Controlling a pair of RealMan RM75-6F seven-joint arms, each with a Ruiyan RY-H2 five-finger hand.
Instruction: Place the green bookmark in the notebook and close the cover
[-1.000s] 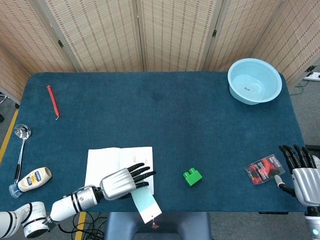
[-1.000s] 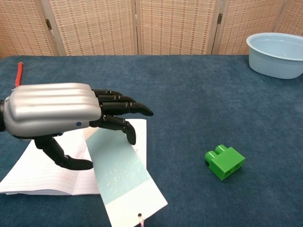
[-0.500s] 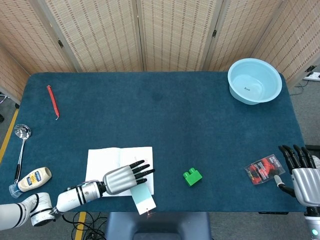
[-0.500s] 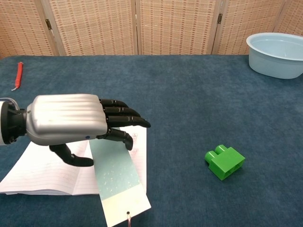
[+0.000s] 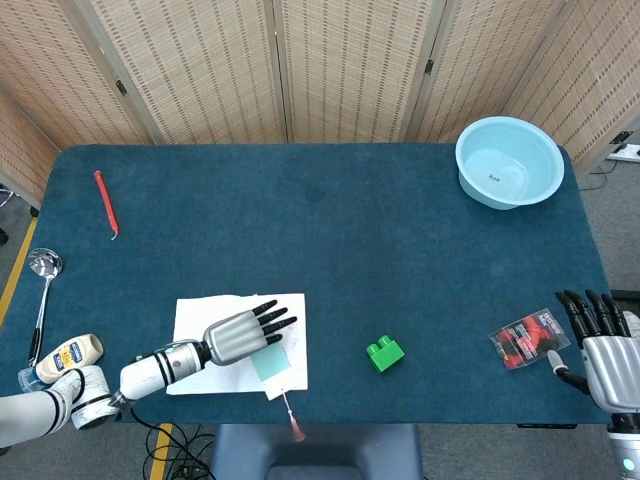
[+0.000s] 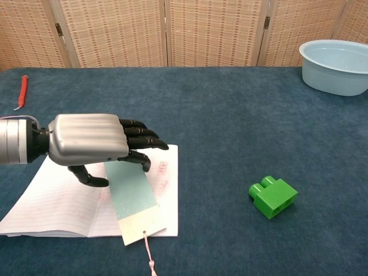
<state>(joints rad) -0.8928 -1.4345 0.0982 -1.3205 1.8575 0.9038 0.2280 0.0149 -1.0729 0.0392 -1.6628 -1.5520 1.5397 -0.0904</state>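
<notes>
There is one notebook [image 5: 238, 343] and it lies open near the front edge of the table [image 5: 320, 200], toward the left side. There is one green bookmark [image 6: 131, 198]. It lies on the right page of the notebook, and its bottom end sticks out just past the page's lower edge. A thin red string [image 6: 149, 257] hangs from that end toward the front edge of the table. The left hand [image 6: 92, 144] is over the top part of the bookmark. Its fingers [image 6: 141, 133] are stretched out and a little apart, and the thumb is tucked under by the strip, but I cannot tell if it is pinching the bookmark or only touching it. The right hand [image 5: 598, 345] is at the front right corner of the table, holding nothing, with its fingers up and apart. Just beside it lies one small red and black packet [image 5: 528, 338]. One green block [image 6: 273, 196] sits to the right of the notebook, apart from it. One light blue bowl [image 5: 509, 162] stands at the far right corner. One red stick [image 5: 105, 203] lies near the far left edge. One spoon [image 5: 41, 295] and one small bottle [image 5: 62, 359] are by the left edge.
</notes>
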